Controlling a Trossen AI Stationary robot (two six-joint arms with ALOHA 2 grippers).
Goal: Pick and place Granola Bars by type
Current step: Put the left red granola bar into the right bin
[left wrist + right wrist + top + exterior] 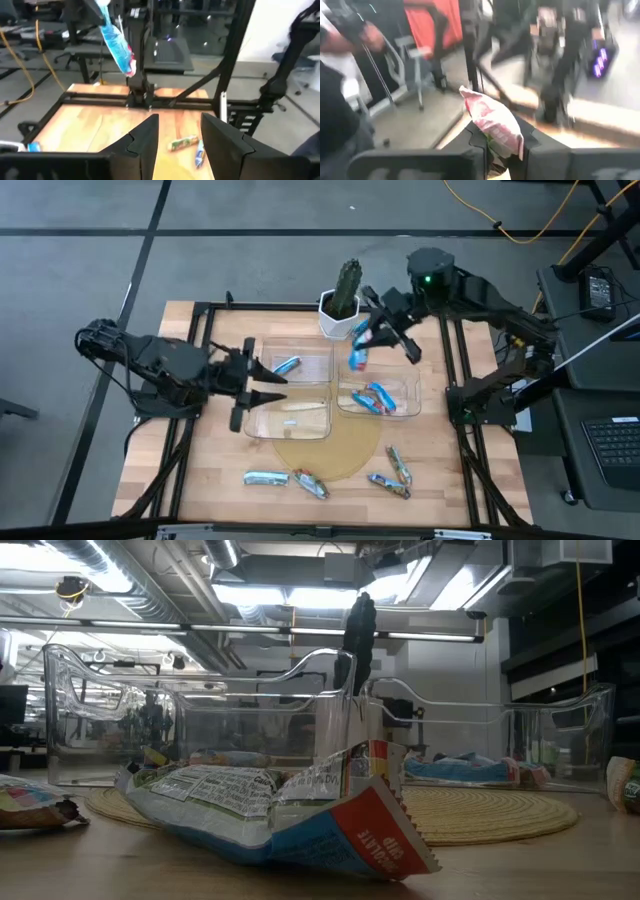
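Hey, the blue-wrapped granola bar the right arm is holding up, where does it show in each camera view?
High view: blue foil-wrapped granola bar hangs from the right gripper, over the back-left edge of the right-hand clear plastic bin.
Low view: not in it.
Left wrist view: dangling high in the air, beyond the left arm's fingers.
Right wrist view: pinched between the fingers, wrapper looking pinkish.
Shared landmark: the bar hanging from the right gripper.

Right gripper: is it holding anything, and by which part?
Yes. The right gripper is shut on a blue granola bar, pinched by one end so the rest hangs free above the bins. The left gripper is open and empty.
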